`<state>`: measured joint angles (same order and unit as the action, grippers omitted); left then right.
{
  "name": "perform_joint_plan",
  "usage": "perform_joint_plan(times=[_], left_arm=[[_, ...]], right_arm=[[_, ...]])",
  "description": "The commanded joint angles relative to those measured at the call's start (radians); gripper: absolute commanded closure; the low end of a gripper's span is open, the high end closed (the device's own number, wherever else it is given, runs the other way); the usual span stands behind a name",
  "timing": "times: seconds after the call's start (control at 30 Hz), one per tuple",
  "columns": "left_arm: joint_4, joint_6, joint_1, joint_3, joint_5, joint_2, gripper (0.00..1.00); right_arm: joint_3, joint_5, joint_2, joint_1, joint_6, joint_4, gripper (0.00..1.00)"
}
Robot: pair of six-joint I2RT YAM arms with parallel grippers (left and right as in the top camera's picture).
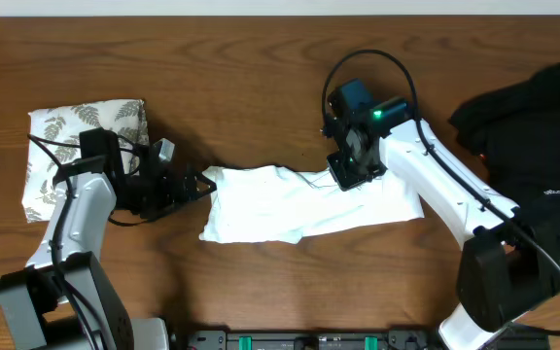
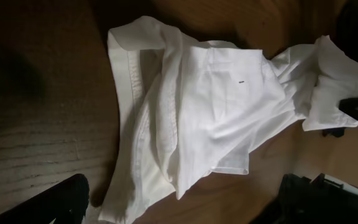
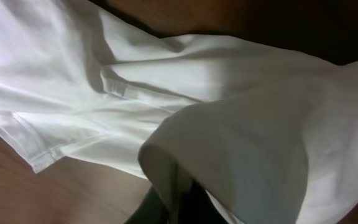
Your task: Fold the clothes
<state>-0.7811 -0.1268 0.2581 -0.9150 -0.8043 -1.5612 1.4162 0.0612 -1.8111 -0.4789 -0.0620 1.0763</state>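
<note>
overhead showing even light, sharp. wrist views running dim; shirt (image 2: pixel 216 93) glaring white, table (image 2: pixel 36 124) sinking into shadow. right wrist close-up blurring.

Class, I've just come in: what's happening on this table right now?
Two robot arms are at a white T-shirt lying rumpled mid-table. The right gripper is shut on cloth at the shirt's far edge. The left gripper stands open at the shirt's left end, holding nothing. A fern-print cloth and a black garment lie off to the sides.
</note>
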Motion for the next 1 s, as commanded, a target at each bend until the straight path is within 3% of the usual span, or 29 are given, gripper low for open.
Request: perform_joint_plan(times=[0.0,0.2,0.27,0.3,0.53,0.7,0.8,0.97], left_arm=[[-0.003,0.009,0.005,-0.019,0.004,0.012,0.02],[-0.003,0.009,0.005,-0.019,0.004,0.012,0.02],[-0.003,0.010,0.005,-0.019,0.004,0.012,0.02],[-0.003,0.009,0.005,-0.019,0.004,0.012,0.02],[-0.003,0.009,0.005,-0.019,0.004,0.012,0.02],[-0.003,0.010,0.005,-0.019,0.005,0.012,0.02],[-0.003,0.009,0.005,-0.019,0.005,0.012,0.02],[-0.003,0.009,0.005,-0.019,0.005,0.012,0.02]], right_arm=[[-0.006,0.018,-0.009,-0.019,-0.012,-0.002,0.93],[-0.006,0.019,-0.009,-0.030,0.009,0.032,0.81],[-0.006,0.018,-0.009,-0.036,0.041,0.056,0.67],[-0.006,0.016,-0.009,-0.038,0.048,0.062,0.66],[-0.006,-0.024,-0.009,-0.019,0.051,0.009,0.75],[-0.006,-0.187,-0.009,0.020,-0.046,-0.008,0.70],[-0.006,-0.135,-0.010,0.051,-0.046,0.001,0.68],[-0.026,-0.061,-0.024,0.068,-0.107,0.021,0.73]])
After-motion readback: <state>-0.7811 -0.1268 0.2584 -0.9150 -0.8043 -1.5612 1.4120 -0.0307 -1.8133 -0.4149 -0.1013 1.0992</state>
